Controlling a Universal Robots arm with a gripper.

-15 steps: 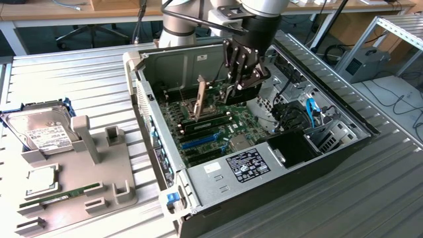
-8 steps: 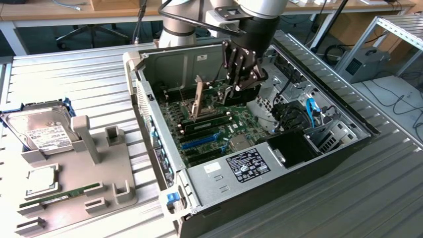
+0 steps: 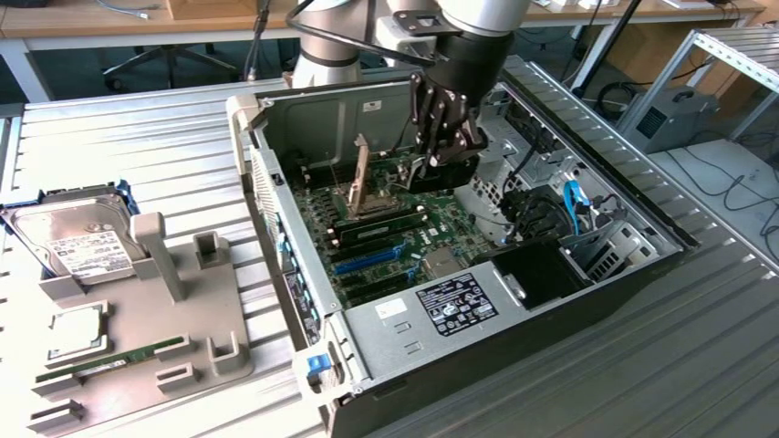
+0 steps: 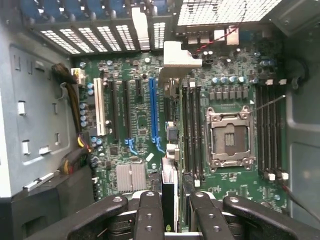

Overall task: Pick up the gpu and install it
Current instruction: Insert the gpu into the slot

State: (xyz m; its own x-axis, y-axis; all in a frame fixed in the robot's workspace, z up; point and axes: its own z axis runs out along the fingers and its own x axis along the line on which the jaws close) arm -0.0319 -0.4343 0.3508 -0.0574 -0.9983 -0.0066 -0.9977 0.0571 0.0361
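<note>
Got an open PC case (image 3: 305,109) lying on its side on a ribbed metal table (image 3: 134,146), with the arm reaching straight down into it. Gripper (image 3: 441,164) (image 4: 176,197) sits low over the green motherboard (image 3: 402,228) (image 4: 140,125), its 2 fingers (image 4: 149,210) pinched partway in on the gpu (image 4: 169,200), seen edge-on as a thin dark card between them. Card hangs upright over the board, between the long blue slot (image 4: 152,110) and the empty CPU socket (image 4: 227,135). Can't tell whether its bottom edge touches any slot. Off to the exterior view's left, well apart from the case, a grey tray (image 3: 182,365) with 1 hard drive (image 3: 79,242), 1 square chip (image 3: 76,333) and 1 green memory stick (image 3: 109,359).
</note>
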